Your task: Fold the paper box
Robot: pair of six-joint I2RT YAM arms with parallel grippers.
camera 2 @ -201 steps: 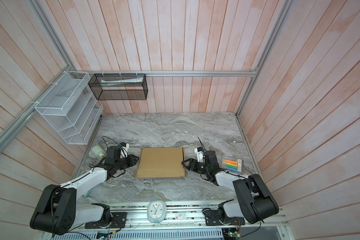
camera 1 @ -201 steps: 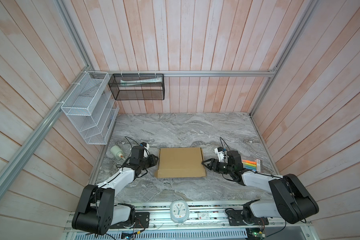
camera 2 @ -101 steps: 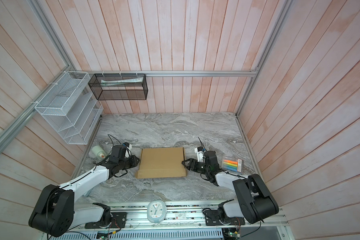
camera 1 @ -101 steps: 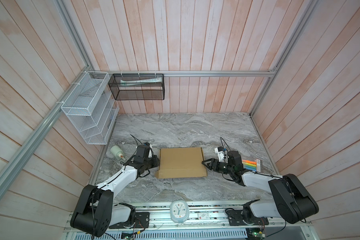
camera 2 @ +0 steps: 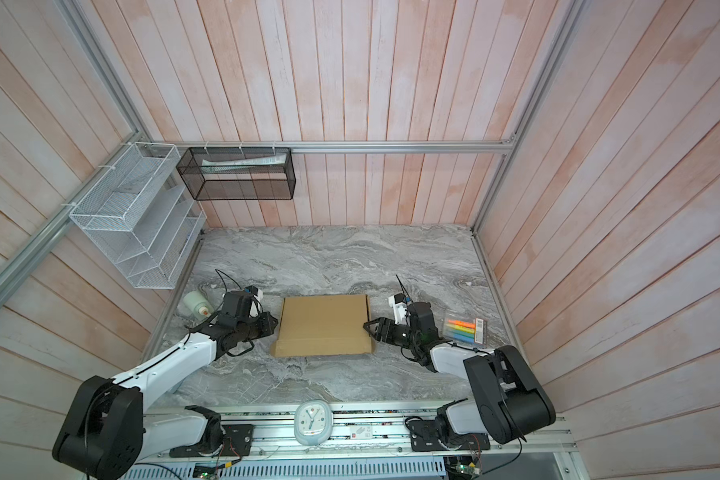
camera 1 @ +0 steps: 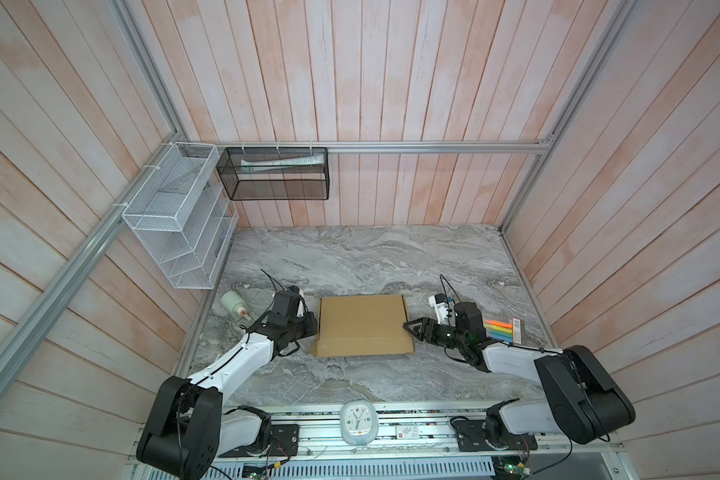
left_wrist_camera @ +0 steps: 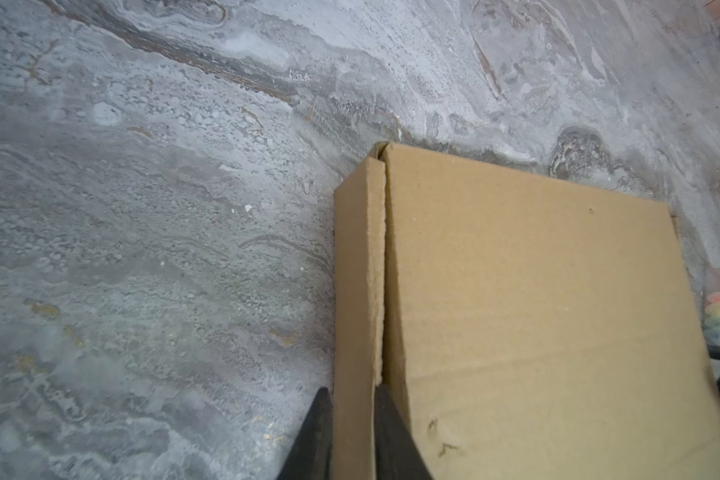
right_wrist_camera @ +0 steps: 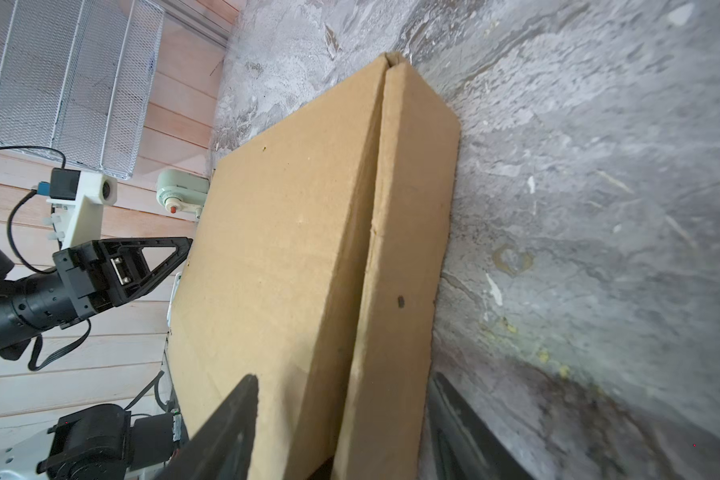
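Cardboard all over, plain brown and unprinted: the paper box (camera 1: 362, 326) is seen folded into a shallow rectangular mailer, lid down, laid flat on the grey marbled surface (camera 1: 350, 257) right between the two hands. A couple of faint creases can be made out across the lid, plus a few tiny dark specks. Along each short side a narrow seam can be seen where the lid edge meets the side wall, and it widens from the far corner toward each hand's fingertips. Down by the left arm's side, a bit of the bottom layer is seen poking out past the lid.

The left hand (camera 1: 314, 328) is pressed up against one short side. In its wrist view the fingers (left_wrist_camera: 316, 436) are closed in tight on the side wall strip, with cardboard filling the gap between them. The right hand (camera 1: 409, 331) is held at the opposite short side with its fingers (right_wrist_camera: 229, 419) spread well apart, one over the lid and one down outside the wall, so that edge is straddled, not squeezed.
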